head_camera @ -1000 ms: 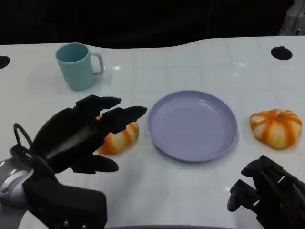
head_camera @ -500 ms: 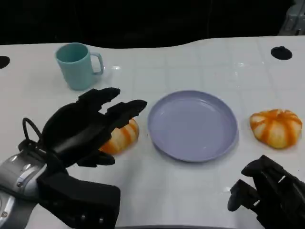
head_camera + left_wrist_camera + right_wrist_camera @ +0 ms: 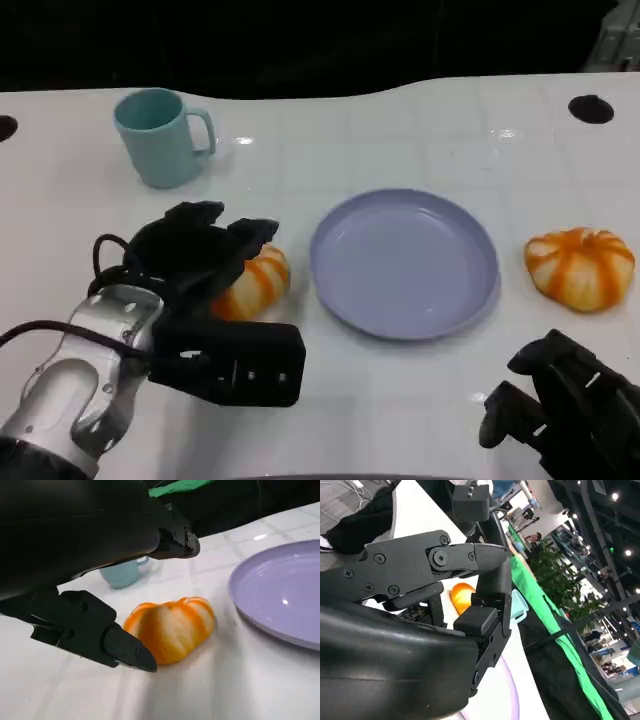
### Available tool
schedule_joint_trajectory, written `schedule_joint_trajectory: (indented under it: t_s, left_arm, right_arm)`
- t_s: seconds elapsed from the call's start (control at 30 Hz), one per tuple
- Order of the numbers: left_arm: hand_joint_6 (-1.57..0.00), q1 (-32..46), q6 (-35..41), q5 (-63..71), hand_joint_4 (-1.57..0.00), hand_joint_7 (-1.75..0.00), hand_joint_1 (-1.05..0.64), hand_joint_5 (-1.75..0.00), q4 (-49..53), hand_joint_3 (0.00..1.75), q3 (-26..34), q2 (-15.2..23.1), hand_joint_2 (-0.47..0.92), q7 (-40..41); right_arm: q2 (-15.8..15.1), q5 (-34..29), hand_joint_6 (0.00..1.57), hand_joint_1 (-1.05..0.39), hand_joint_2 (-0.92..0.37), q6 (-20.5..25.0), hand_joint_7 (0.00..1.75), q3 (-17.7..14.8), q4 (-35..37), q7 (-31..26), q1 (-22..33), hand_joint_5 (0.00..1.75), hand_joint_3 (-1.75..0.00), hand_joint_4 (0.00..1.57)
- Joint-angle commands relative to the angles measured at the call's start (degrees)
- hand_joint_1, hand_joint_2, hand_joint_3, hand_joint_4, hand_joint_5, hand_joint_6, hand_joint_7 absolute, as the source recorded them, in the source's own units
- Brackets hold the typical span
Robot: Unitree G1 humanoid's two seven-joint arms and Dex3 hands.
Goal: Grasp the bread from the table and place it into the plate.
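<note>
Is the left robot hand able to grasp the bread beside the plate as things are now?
Probably yes. The left robot hand hovers right over the striped bread, fingers spread on either side of it, with nothing between them. The purple plate lies close beside the bread but not touching it.

The right robot hand (image 3: 470,580), fingers curled, partly hides an orange bread (image 3: 461,596).

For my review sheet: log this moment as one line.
left hand open over bread, no grip | right hand idle | plate empty

Bright overhead light, table (image 3: 400,400) glare, sharp
</note>
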Motion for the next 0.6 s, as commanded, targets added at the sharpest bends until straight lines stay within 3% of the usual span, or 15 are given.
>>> schedule_joint_trajectory:
  t_s: [0.03,0.6]
  left_arm:
    - [-0.17,-2.52,0.27,-1.48,-0.01,0.0,-0.16,-0.08,3.12,0.02,-0.9,0.8,0.79,0.96]
    - [-0.18,-15.46,-5.88,-5.52,-0.04,0.0,-0.15,-0.07,32.3,0.01,-7.14,-3.29,0.8,12.86]
  right_arm:
    - [-0.76,0.34,0.67,-0.56,-0.92,-0.3,1.13,-0.44,-0.55,0.26,0.06,1.6,-0.26,0.64]
    - [-0.82,0.38,0.66,-0.55,-0.92,-0.37,1.13,-0.37,-1.02,0.38,0.57,1.61,-0.26,0.63]
